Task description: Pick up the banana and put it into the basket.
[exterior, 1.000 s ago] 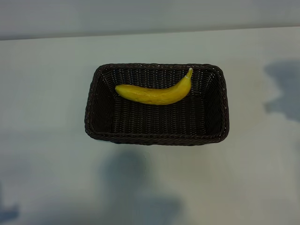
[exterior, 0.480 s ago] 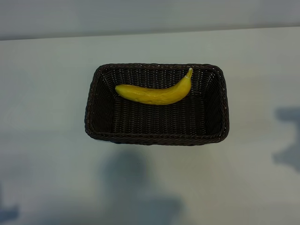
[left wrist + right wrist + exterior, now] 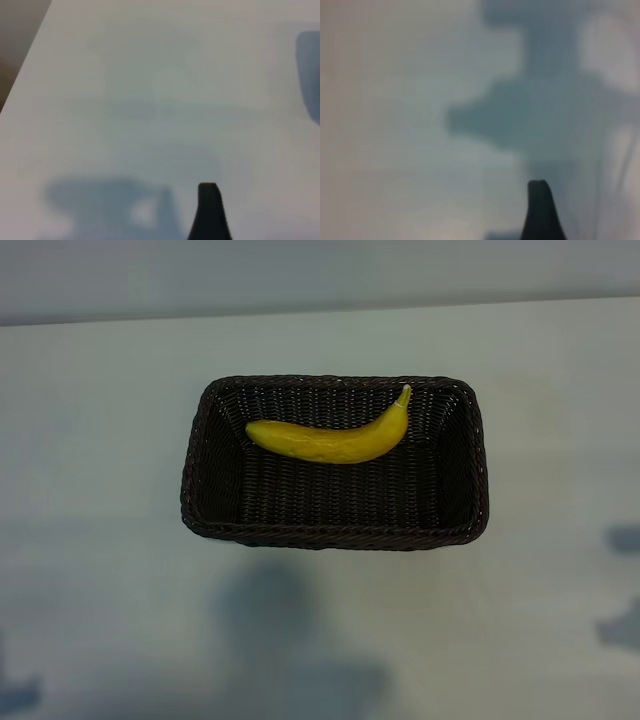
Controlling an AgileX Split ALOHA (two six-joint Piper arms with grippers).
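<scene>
1. Banana (image 3: 328, 438), seen from the exterior camera, lies inside the dark wicker basket (image 3: 200, 480), along its far half, stem tip pointing toward the far right corner. Neither arm appears here; only faint shadows fall on the pale tabletop (image 3: 90, 440) near the right edge.

2. Left wrist camera: one dark fingertip of the left gripper (image 3: 209, 212) hangs over bare tabletop, holding nothing, its jaws standing wide apart.

3. Right wrist camera: one fingertip of the right gripper (image 3: 540, 210) hangs above its own shadow on the tabletop, its jaws likewise apart and empty.

4. The placing looks complete, so little remains to fail. The likely risk is an arm sweeping low past the basket and nudging the rim, which could shift it or roll the banana against a sloping side.
</scene>
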